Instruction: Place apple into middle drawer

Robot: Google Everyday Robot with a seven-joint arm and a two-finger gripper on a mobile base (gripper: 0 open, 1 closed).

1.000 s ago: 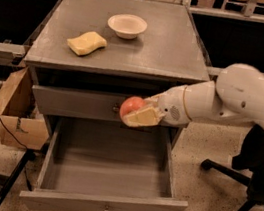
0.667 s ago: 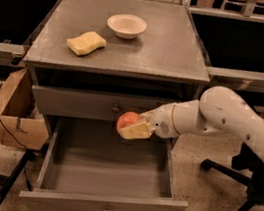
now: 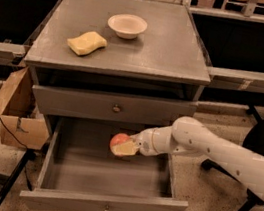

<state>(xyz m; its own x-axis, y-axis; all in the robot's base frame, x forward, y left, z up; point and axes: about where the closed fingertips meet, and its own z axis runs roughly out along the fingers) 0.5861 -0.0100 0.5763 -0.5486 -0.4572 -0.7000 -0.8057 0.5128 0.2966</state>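
Note:
The red apple [image 3: 119, 140] is held in my gripper [image 3: 123, 146], whose pale fingers [image 3: 125, 149] are shut on it. The apple hangs inside the open middle drawer [image 3: 99, 206], above its floor near the back centre. The white arm reaches in from the right. The drawer is pulled out wide, with its flat front and small knob at the bottom of the view. The closed drawer front [image 3: 114, 107] with a round knob sits right above the apple.
A yellow wavy sponge [image 3: 86, 42] and a white bowl [image 3: 127, 25] lie on the cabinet top [image 3: 172, 48]. A cardboard box [image 3: 16, 115] stands on the floor at the left. A black office chair [image 3: 261, 150] stands at the right.
My gripper has moved down and a little left with the apple, from in front of the upper drawer front into the open middle drawer.

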